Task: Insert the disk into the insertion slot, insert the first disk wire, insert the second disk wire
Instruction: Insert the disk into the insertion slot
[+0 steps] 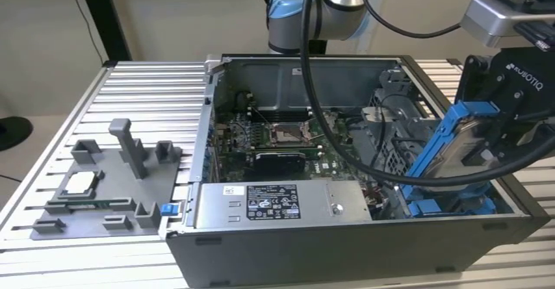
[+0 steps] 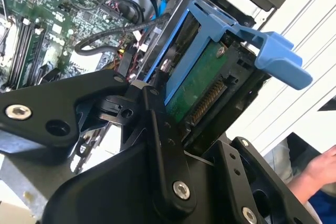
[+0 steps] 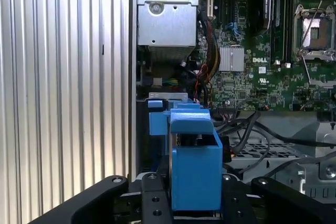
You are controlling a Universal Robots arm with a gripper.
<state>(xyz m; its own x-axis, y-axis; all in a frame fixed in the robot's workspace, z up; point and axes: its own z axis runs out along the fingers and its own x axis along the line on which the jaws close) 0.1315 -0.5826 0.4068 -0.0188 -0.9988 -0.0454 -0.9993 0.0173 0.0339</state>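
gripper (image 1: 490, 149) has a firm squeeze on the disk (image 1: 446, 149), held tilted just above the insertion slot (image 1: 446, 206), near the surface (image 1: 147, 87) edge on the exterior view's right; I'd square the caddy to the bay before pushing; watch the black cable (image 1: 386, 175).

We see the disk (image 3: 195, 169) in its blue caddy, pressed between the black fingers (image 3: 154, 199) of the gripper (image 3: 191, 195). Just beyond the disk is a blue plastic fitting (image 3: 157, 119), and further beyond it the grey power supply box (image 3: 168, 24). At one side of the disk lies the ribbed metal table (image 3: 63, 77). At the other side black cables (image 3: 252, 129) run over a perforated grey plate (image 3: 257, 150), with the green motherboard (image 3: 252, 72) and its processor socket (image 3: 315, 30) behind them.
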